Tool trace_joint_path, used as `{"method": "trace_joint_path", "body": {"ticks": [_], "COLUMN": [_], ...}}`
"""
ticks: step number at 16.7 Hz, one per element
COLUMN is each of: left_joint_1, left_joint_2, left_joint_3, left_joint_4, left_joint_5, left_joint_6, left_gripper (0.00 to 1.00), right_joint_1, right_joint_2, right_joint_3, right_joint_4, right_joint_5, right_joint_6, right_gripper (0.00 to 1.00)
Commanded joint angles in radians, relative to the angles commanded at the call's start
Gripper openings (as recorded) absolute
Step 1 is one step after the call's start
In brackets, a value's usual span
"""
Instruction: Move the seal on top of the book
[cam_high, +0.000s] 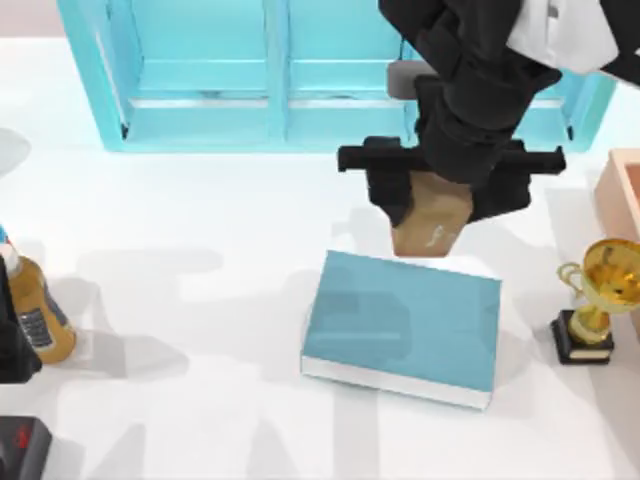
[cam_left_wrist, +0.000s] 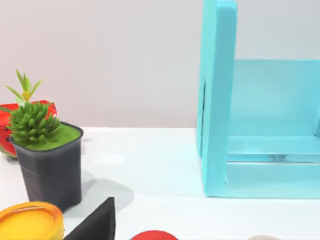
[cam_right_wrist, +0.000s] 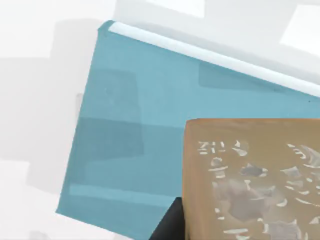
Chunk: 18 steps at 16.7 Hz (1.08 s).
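The white table (cam_high: 200, 220) lies mostly bare across the centre and left of the top view. The turquoise shelf unit (cam_high: 260, 75) spans the upper edge. The book (cam_high: 405, 325) lies flat just right of centre, slightly askew, its white page edge toward the lower frame, with open table on all four sides. My right arm comes in from the upper right; the right gripper (cam_high: 432, 205) hangs just above the book's far edge in the frame, its fingers closed against the sides of the seal (cam_high: 430, 222), which is held off the table. In the right wrist view the seal (cam_right_wrist: 252, 180) shows its pale-marked face over the teal cover (cam_right_wrist: 140, 130). A gold trophy (cam_high: 600, 300) stands right of the book, apart from it. An amber bottle (cam_high: 40, 315) sits at the left edge, beside my parked left arm; I cannot tell how its pincer stands.
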Motion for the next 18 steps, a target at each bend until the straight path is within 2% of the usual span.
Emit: {"method": "trace_joint_path", "body": {"ticks": [3, 6, 18], "left_joint_1": [0.0, 0.0, 0.0], "left_joint_2": [0.0, 0.0, 0.0], "left_joint_3": [0.0, 0.0, 0.0], "left_joint_4": [0.0, 0.0, 0.0], "left_joint_5": [0.0, 0.0, 0.0], "left_joint_6": [0.0, 0.0, 0.0], "left_gripper": [1.0, 1.0, 1.0], "right_joint_1": [0.088, 0.086, 0.082], "right_joint_2": [0.052, 0.077, 0.076], "right_joint_3": [-0.022, -0.039, -0.024], "right_joint_4": [-0.01, -0.032, -0.052], "right_joint_5": [0.021, 0.048, 0.05], "right_joint_6": [0.106, 0.154, 0.155], "right_gripper": [0.0, 0.0, 0.0]}}
